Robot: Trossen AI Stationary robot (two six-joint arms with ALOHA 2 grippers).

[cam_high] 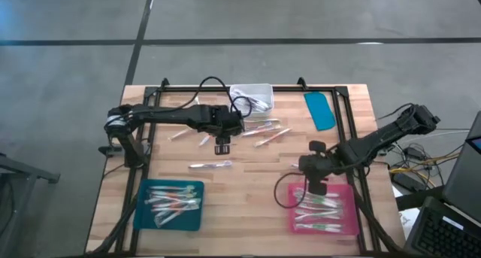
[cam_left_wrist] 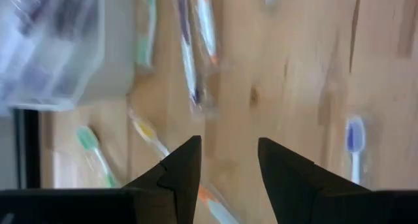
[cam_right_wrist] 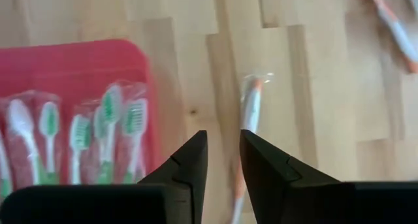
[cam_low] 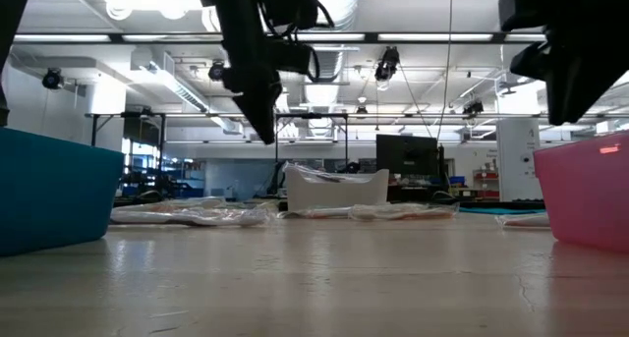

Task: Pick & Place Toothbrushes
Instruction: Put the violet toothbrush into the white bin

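Note:
Loose wrapped toothbrushes (cam_high: 263, 130) lie on the wooden table in front of the white bin (cam_high: 252, 96); one more (cam_high: 210, 165) lies alone nearer the middle. My left gripper (cam_left_wrist: 228, 165) hangs open above them, pointing steeply down, nothing between its fingers. The teal tray (cam_high: 143, 213) and the pink tray (cam_right_wrist: 78, 61) each hold several toothbrushes. My right gripper (cam_right_wrist: 223, 162) hovers by the pink tray's far left corner, open by a narrow gap and empty. An orange toothbrush (cam_right_wrist: 251, 103) lies on the table below it.
A teal lid (cam_high: 319, 110) lies flat at the far right of the table. A black frame (cam_high: 346, 130) runs along the table's far and side edges. Bare wood lies between the two trays. Cables and a laptop sit beyond the right edge.

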